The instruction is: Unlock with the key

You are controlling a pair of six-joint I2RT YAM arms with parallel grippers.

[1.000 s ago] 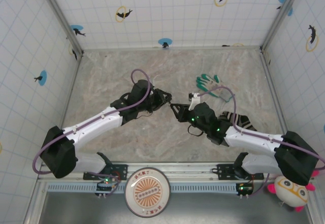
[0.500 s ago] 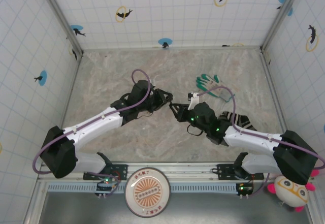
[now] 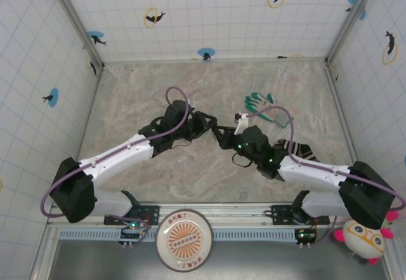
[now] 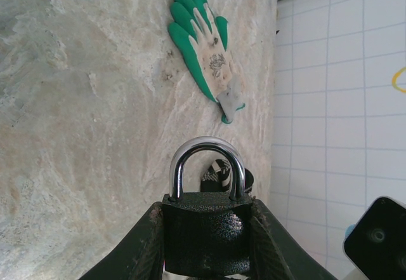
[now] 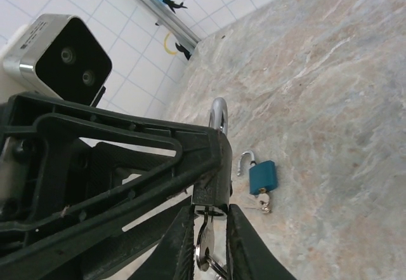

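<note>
Right claw (image 5: 209, 242) has advanced, pinching key (image 5: 203, 245) under left claw's (image 4: 206, 229) clamped padlock (image 4: 206, 232).

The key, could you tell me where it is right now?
In the right wrist view the key sits at bottom centre between the right gripper fingers, under the black padlock that the left gripper holds.

A green-and-white glove (image 4: 206, 45) is lying flat on the marbled table (image 3: 146, 89). A small teal padlock (image 5: 261, 177), shackle swung open, is resting on the table.
</note>
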